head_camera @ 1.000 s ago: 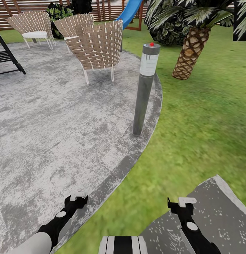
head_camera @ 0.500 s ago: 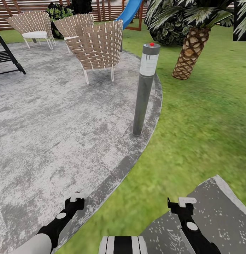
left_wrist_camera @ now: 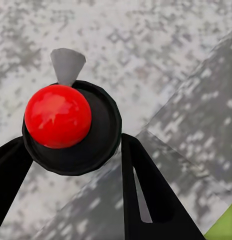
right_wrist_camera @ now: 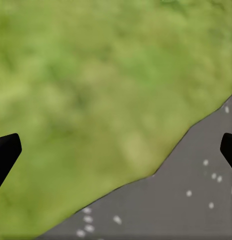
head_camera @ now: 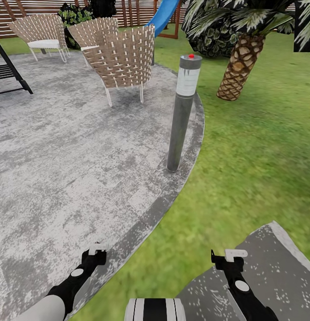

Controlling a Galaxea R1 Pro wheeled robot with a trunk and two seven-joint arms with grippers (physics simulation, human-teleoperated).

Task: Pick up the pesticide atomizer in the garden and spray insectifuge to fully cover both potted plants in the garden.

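Below, the left gripper clamps the pesticide atomizer, black with a red knob, over the grey patio. Meanwhile the right gripper hangs spread above lawn and a stepping slab.

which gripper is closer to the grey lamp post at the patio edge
Right. The left gripper hangs over the patio rim short of the lamp post; the right gripper is closer, over the stepping slab.

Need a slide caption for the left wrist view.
Left gripper holding a black atomizer with a red ball top, above the mottled grey patio.
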